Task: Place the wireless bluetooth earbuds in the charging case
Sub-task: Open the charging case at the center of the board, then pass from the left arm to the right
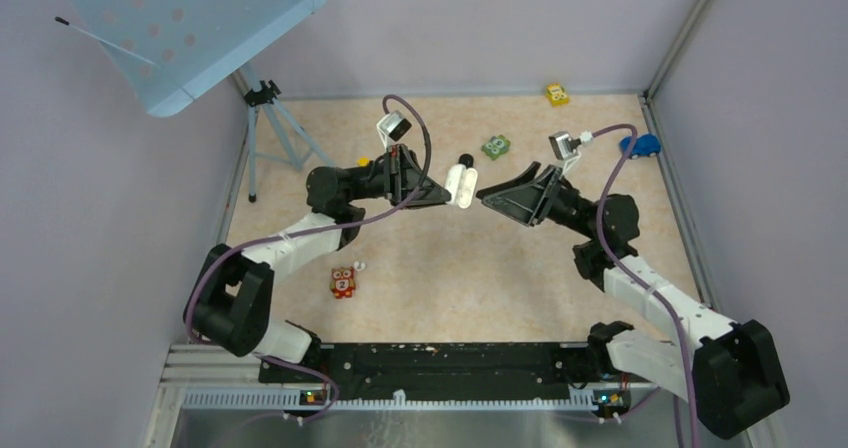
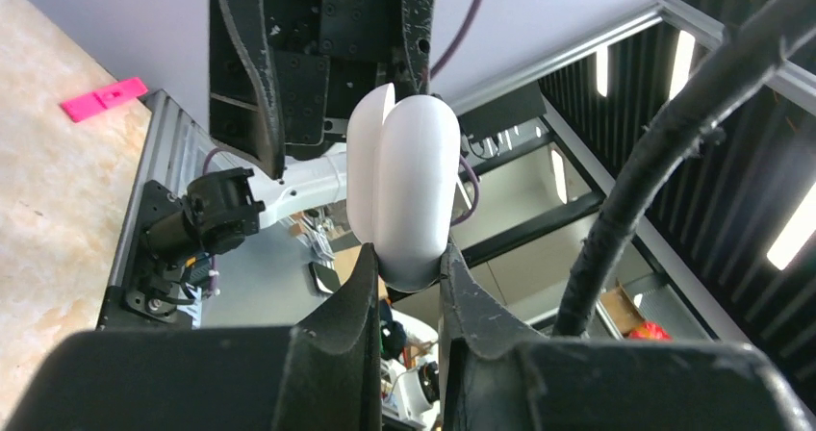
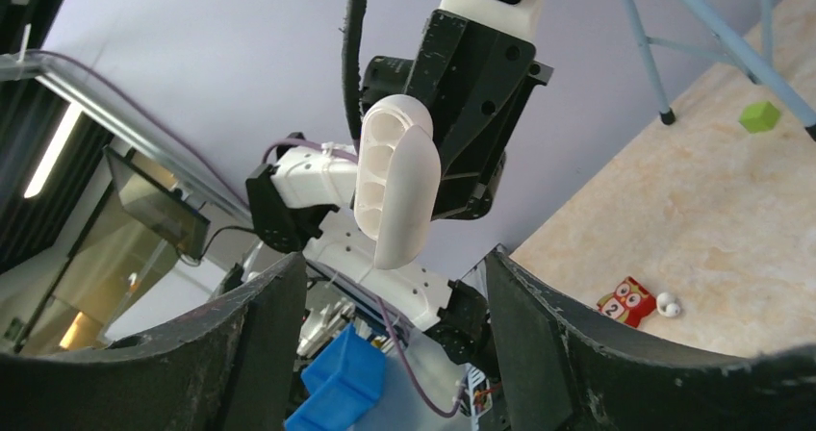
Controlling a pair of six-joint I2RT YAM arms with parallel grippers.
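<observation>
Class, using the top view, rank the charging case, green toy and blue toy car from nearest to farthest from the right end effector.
Measured from the right end effector:
1. charging case, just off its tips, to the left.
2. green toy, a little beyond, toward the back.
3. blue toy car, farthest, far off to the right.

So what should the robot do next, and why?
Probably lower the right gripper to the white earbud lying on the table beside the red owl toy. The left gripper holds the case up in the air, apparently partly open, while the right one stands open and empty facing it, so nothing is yet ready to go in.
</observation>
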